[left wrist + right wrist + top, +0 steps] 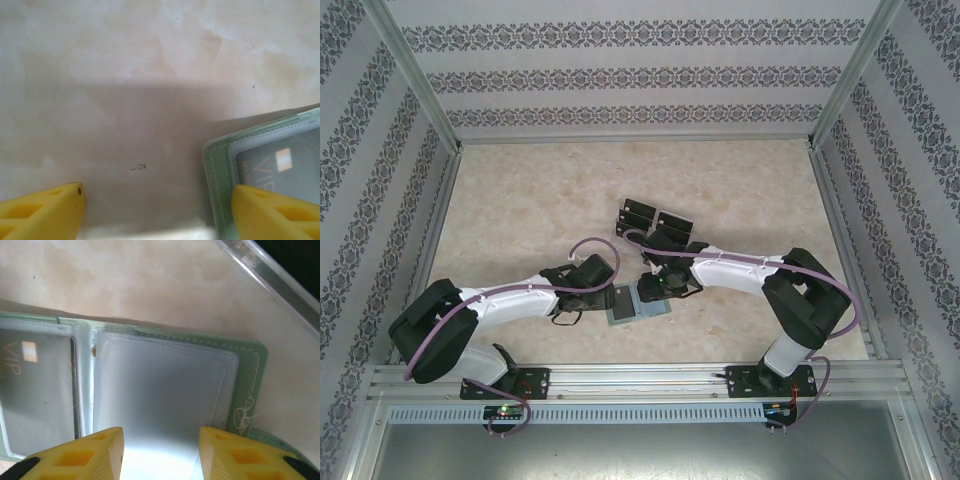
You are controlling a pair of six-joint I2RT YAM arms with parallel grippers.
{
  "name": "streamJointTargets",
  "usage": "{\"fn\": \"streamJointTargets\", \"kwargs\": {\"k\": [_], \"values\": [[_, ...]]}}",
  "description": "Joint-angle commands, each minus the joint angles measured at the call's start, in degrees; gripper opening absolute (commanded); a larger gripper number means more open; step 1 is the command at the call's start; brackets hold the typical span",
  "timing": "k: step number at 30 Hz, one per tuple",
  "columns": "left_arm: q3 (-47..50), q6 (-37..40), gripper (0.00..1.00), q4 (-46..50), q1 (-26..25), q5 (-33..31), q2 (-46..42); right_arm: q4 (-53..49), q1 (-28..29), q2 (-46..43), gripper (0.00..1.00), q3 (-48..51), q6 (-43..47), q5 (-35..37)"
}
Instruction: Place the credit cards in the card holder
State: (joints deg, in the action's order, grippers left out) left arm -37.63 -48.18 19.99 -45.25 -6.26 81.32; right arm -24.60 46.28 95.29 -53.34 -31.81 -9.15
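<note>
Top external, card holder (640,312) by near edge, open tabletop (520,200) beyond

Your left gripper (157,215) stands with its jaws wide apart, one yellow fingertip at 7 o'clock and the other at 5 o'clock, with bare marbled table (125,75) between them. At 4 o'clock lies the green card holder (217,170); a credit card (292,172) shows beneath its clear sleeve. The 5 o'clock fingertip overlaps its edge.
</note>
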Motion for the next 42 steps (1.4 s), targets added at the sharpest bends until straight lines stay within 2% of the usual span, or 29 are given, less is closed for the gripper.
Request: {"fn": "streamJointTargets", "kwargs": {"k": [1,13,32,42], "values": [[0.29,-0.16,0.77,-0.74,0.69,-0.44,-0.10,-2.22,0.37,0.09,0.45,-2.67,2.37,2.22],[0.60,-0.16,0.77,-0.71,0.69,-0.59,-0.42,0.82,1.37,2.88,0.45,-1.20,0.26,-1.32],[1.63,-1.07,0.77,-1.09,0.65,-1.04,-2.27,8.77,3.02,3.60,0.45,-0.61,-6.17,-11.22],[2.38,-3.99,0.77,2.66,0.74,-5.74,-8.80,9.20,4.54,4.01,0.45,-1.80,-7.47,-11.68]]}}
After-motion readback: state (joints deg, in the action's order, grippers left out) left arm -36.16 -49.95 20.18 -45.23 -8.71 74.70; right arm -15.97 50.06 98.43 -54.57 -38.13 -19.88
